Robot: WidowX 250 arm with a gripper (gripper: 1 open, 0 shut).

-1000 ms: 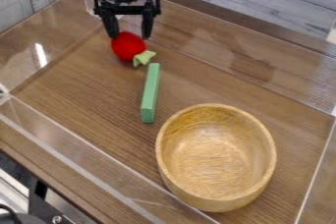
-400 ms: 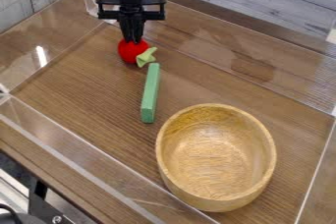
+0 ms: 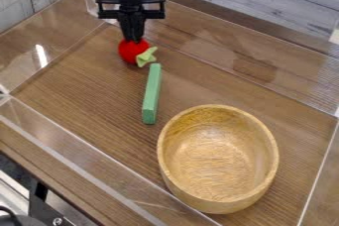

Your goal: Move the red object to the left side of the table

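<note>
Camera view, read from the left edge across: the table (image 3: 79, 101) is brown wood grain with low clear acrylic walls, and the left part of the frame is bare board, which is where the task wants the fruit to end up. Upper centre-left, the gripper (image 3: 131, 38) hangs from above pointing straight down, its dark fingers drawn narrow and pinched on the top of the red object (image 3: 131, 51). That small rounded fruit sits directly under the fingertips, seemingly resting on or barely off the wood; I cannot tell which. Its pale green stem pokes out toward the lower right. Just beside the stem, close enough that touching cannot be ruled out, begins the long green bar (image 3: 151, 93), its long axis running down the frame and slightly leftward. Farther right and lower sits the wooden bowl (image 3: 219, 157), well apart from the fruit. My judgement: the grasp looks made, so the coming carry should go toward the frame's left, away from bar and bowl, with nothing in that path.
</note>
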